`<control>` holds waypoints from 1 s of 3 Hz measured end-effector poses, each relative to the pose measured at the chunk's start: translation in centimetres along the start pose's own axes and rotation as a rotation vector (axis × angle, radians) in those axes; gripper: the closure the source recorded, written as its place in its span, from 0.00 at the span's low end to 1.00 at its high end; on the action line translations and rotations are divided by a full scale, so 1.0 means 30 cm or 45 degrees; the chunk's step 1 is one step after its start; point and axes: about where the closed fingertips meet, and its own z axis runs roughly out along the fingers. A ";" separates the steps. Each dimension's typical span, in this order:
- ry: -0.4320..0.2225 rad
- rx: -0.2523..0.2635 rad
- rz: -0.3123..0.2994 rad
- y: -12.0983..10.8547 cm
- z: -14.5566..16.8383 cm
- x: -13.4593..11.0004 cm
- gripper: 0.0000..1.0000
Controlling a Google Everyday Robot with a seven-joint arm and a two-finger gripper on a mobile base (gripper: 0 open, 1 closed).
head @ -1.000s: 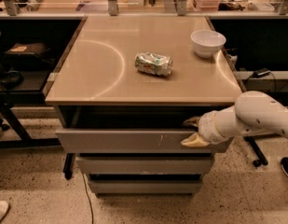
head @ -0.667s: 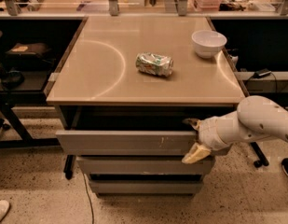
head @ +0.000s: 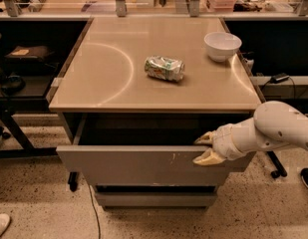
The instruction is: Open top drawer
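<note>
The top drawer [head: 133, 166] is a wide grey flat front with white scratch marks right of centre. It stands pulled out partway from under the tan tabletop [head: 103, 78], with a dark gap behind its front. My gripper [head: 206, 148] is at the drawer's top edge on the right side. One tan finger is inside behind the front panel and the other lies on the front face, pinching the panel. My white arm [head: 278, 128] comes in from the right.
A crushed can [head: 164, 67] lies on its side mid-table and a white bowl [head: 222, 45] stands at the back right. A narrower grey drawer front [head: 153, 198] sits below. A dark desk [head: 19, 83] is at the left, a cable [head: 93, 210] on the floor.
The top drawer has slid further out toward the camera. My gripper has moved with it, staying at its top edge, and its fingers stand closer together than in the middle frame.
</note>
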 end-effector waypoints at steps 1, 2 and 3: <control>-0.022 -0.004 0.017 0.087 -0.052 0.031 0.91; -0.022 -0.004 0.017 0.086 -0.057 0.019 0.88; -0.022 -0.004 0.017 0.086 -0.057 0.019 0.64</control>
